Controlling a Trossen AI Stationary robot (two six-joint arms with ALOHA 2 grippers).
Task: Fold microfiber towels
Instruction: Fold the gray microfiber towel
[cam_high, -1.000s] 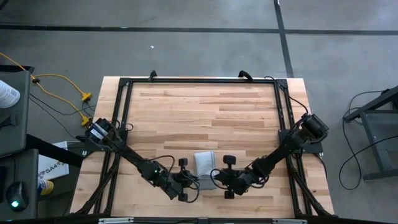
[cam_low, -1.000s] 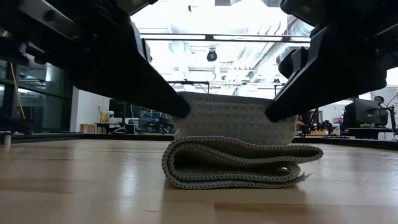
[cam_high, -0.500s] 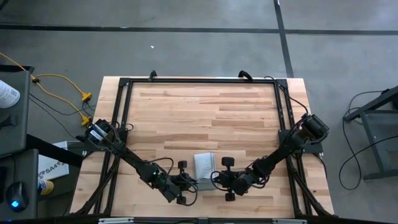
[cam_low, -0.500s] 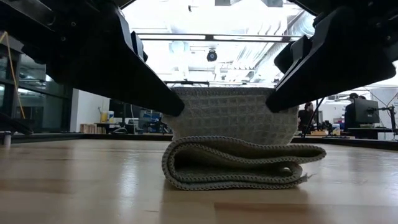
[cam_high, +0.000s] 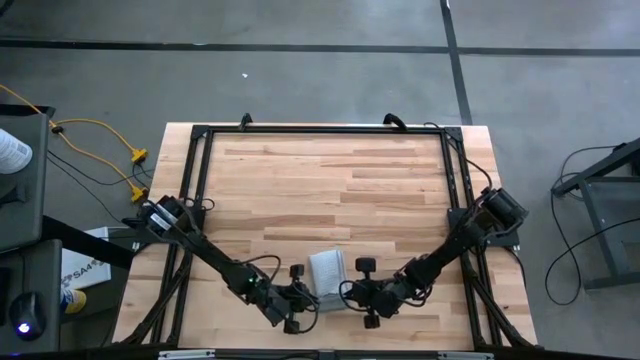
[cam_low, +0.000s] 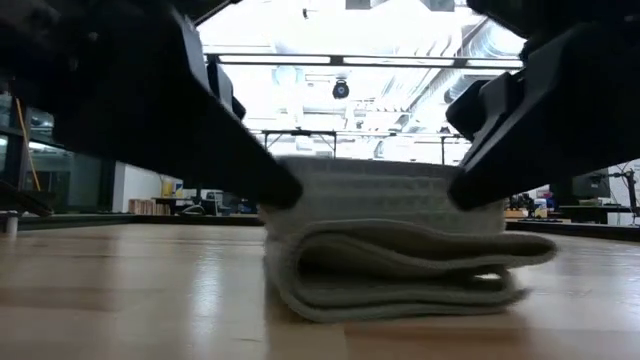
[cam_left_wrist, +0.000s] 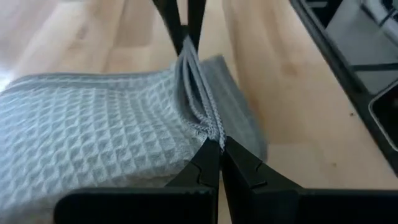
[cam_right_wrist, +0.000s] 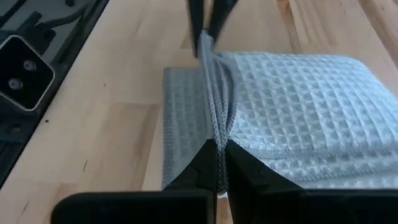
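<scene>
I see the microfiber towel (cam_high: 327, 270) lying near the table's near edge, roughly midway between left and right. It is a light grey cloth with a waffle-like grid of small raised squares and a stitched, corded hem. In the low view the towel (cam_low: 395, 250) sits folded into a thick, soft stack of several layers with rounded fold edges, and one upper layer is lifted above the rest, stretched between the two arms.

My left gripper (cam_left_wrist: 216, 149) has its jaws clenched on the hemmed edge of the towel (cam_left_wrist: 93, 130), pinching several layers together. My right gripper (cam_right_wrist: 216, 149) is clenched the same way on the opposite end of that lifted edge, with the towel (cam_right_wrist: 298, 106) spreading beyond it. In each wrist view the other arm's dark fingers show at the far end of the pinched hem. From above, the left gripper (cam_high: 303, 293) and the right gripper (cam_high: 352, 290) sit just beside the towel, one on each side.

The low view is soft and blurred around the cloth, so I cannot count the layers exactly. Both arms are cut off there, appearing only as large dark wedges entering from above. From above, the towel's near part shows between the grippers.

The table (cam_high: 330, 180) is pale wooden butcher block with visible planks, bordered by a black metal frame (cam_high: 200, 160).
</scene>
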